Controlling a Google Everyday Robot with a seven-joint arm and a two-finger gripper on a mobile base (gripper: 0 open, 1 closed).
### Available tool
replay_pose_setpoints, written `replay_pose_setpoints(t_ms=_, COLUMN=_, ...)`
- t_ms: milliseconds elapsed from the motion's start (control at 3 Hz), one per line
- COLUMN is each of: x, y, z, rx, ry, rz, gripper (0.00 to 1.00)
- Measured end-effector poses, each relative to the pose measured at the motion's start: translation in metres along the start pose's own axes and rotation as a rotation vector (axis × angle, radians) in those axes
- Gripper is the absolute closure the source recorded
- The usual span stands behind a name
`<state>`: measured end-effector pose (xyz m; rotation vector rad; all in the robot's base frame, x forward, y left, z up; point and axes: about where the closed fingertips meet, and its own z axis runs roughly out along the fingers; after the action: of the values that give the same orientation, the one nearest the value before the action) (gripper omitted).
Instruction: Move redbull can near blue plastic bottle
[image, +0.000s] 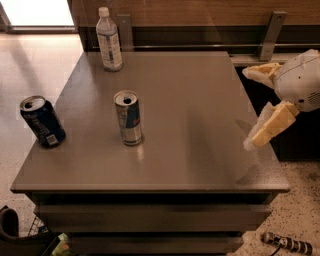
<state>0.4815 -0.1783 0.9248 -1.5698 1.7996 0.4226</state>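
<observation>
The redbull can (128, 118) stands upright on the grey table (200, 130), left of its middle, its silver top opened. The blue plastic bottle (109, 41) stands upright at the table's far left corner, white cap on top. My gripper (252, 107) is at the right edge of the view, over the table's right side, far from the can. Its two cream fingers (270, 125) are spread apart and hold nothing.
A wider dark navy-blue can (43, 121) stands near the table's left edge. A wooden wall with a dark ledge runs behind the table. A metal bracket (270, 34) stands at the back right. Speckled floor lies on both sides.
</observation>
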Motion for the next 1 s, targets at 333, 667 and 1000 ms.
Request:
replay_pose_setpoints(t_ms=333, x=-0.04, y=0.003, z=0.019, rx=-0.006, ry=-0.242, rz=0.004, gripper=0.0)
replay_pose_setpoints(t_ms=667, x=-0.091, y=0.013, z=0.038, rx=-0.021, ry=-0.43, rz=0.044, gripper=0.0)
replay_pose_setpoints(t_ms=1000, x=-0.127, y=0.019, z=0.067, rx=-0.018, ry=-0.543, rz=0.09, gripper=0.0)
